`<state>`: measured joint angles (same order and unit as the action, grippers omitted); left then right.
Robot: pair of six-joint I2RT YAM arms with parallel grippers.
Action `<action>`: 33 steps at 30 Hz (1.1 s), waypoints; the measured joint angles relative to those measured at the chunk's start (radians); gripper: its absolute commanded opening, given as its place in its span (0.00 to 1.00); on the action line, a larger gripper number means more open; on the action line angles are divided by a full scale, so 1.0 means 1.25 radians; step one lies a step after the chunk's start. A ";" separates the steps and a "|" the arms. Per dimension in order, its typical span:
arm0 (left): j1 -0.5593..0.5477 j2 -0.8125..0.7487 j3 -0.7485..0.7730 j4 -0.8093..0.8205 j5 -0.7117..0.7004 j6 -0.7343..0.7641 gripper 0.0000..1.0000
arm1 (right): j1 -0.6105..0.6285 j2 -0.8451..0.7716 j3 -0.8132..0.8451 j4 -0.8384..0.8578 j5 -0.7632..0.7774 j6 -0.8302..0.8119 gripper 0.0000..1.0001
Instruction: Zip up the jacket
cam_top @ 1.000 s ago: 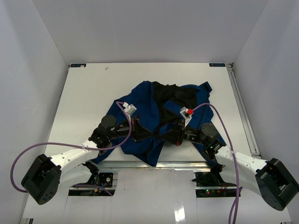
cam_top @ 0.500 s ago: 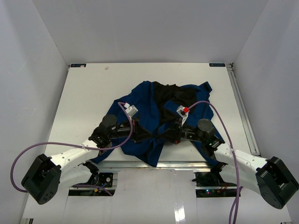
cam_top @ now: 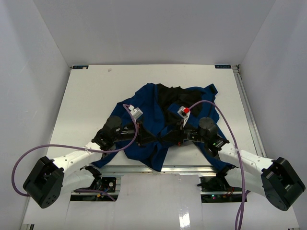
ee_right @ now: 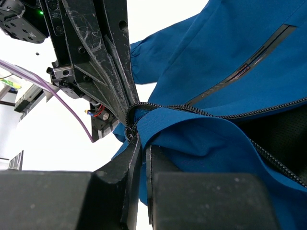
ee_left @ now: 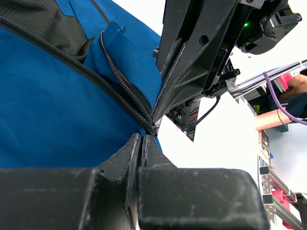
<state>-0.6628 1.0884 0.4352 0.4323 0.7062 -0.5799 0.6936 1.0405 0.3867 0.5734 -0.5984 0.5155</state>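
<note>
Currently you are clamping one jacket [cam_top: 148,104], lying mid-table [cam_top: 86,96], at its zipper's [ee_left: 120,84] bottom end with two closed grippers, left gripper [ee_left: 143,139] and right gripper [ee_right: 139,141], whose crowding fingers are obscuring the slider.

I see the white table [cam_top: 86,96] with the jacket [cam_top: 148,101] lying rumpled on its middle, closer to the near edge than the far one. The blue shell is up, and black lining shows where the front is open. The lower hem reaches the near edge. A metal rail [cam_top: 249,115] runs along the table's right side. The far corners each carry a small blue tag [cam_top: 79,66].
</note>
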 measured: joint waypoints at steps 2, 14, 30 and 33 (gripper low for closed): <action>0.000 0.007 0.005 -0.003 -0.003 0.004 0.00 | -0.003 0.000 0.003 -0.003 0.000 -0.001 0.08; -0.008 0.019 0.020 -0.011 -0.023 0.030 0.00 | -0.030 0.013 0.022 -0.027 -0.017 0.001 0.08; -0.028 0.028 0.039 -0.066 -0.056 0.052 0.50 | -0.037 0.051 0.033 0.023 -0.029 0.018 0.08; -0.030 0.011 0.041 -0.079 -0.067 0.046 0.53 | -0.037 0.044 0.011 0.066 -0.026 0.027 0.08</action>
<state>-0.7001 1.1025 0.4866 0.3331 0.6230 -0.5222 0.6474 1.0958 0.3999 0.6560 -0.6306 0.5495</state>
